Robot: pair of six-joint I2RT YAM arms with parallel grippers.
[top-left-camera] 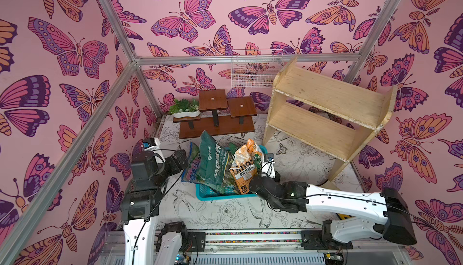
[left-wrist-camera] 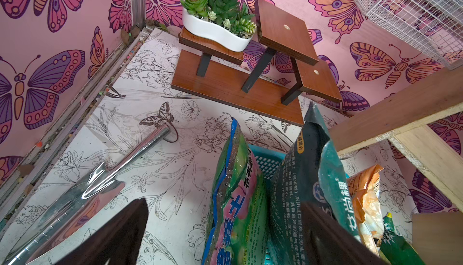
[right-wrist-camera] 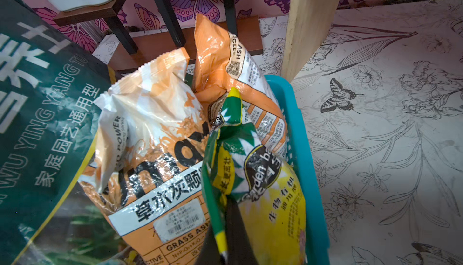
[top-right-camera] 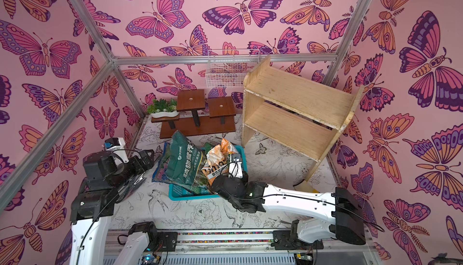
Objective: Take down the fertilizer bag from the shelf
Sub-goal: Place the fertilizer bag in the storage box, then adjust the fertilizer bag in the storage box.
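Observation:
The fertilizer bag [right-wrist-camera: 270, 201], green and yellow, stands in the teal basket [right-wrist-camera: 310, 176] on the table. My right gripper [right-wrist-camera: 223, 236] is shut on the bag's green side edge. The pale plywood shelf [top-left-camera: 325, 95] [top-right-camera: 295, 93] stands at the back right, and both of its tiers are bare. My left gripper [top-left-camera: 180, 158] [left-wrist-camera: 224, 203] is open at the basket's left side. Its dark fingers [left-wrist-camera: 112, 236] stand wide apart, and a pink-green bag [left-wrist-camera: 238, 201] shows between them. In both top views my right arm and gripper mostly hide the fertilizer bag.
A dark green bag [top-left-camera: 213, 161] and an orange bag [top-left-camera: 244, 168] also fill the basket [top-left-camera: 225, 196]. A brown stepped stand [top-left-camera: 215, 115] with a white succulent planter [top-left-camera: 185, 109] sits behind it. A white wire basket [top-left-camera: 255, 70] hangs on the back wall. A chrome trowel [left-wrist-camera: 100, 181] lies left.

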